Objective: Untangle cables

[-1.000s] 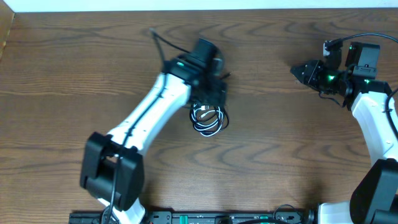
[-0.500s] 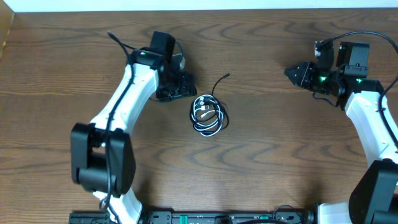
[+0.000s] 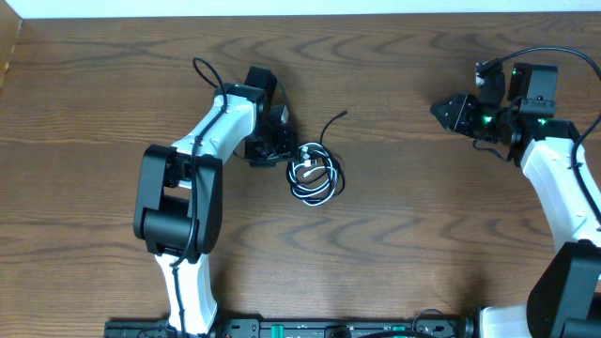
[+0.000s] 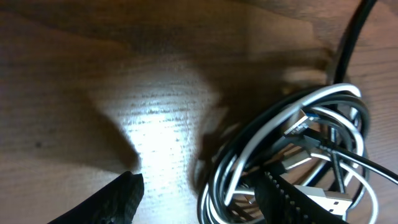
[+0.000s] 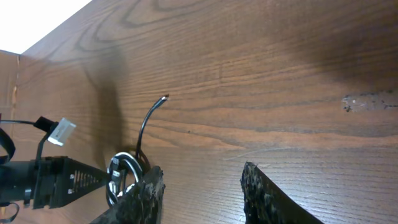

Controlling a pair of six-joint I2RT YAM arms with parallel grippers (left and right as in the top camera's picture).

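Observation:
The cables (image 3: 315, 176) lie at mid-table as a small coil of black and white loops, one loose black end (image 3: 340, 116) pointing to the back right. My left gripper (image 3: 282, 150) is low at the coil's left edge. In the left wrist view its jaws stand open (image 4: 202, 202). One fingertip (image 4: 118, 199) is on bare wood and the other (image 4: 283, 199) lies over the coil, so the coil's left strands (image 4: 217, 180) run between them. A silver plug (image 4: 323, 199) shows inside the loops. My right gripper (image 3: 443, 110) hovers open far to the right, holding nothing (image 5: 202, 193).
Brown wood table with a pale strip along its back edge (image 3: 282, 7). The left arm's own thick black wire (image 3: 202, 70) loops behind it. The right arm (image 3: 563, 178) runs along the right side, with its wire (image 3: 554, 54) above it.
The left arm swung away left from above the coil, then came back right and down to the coil's left edge. The right gripper shifted slightly left.

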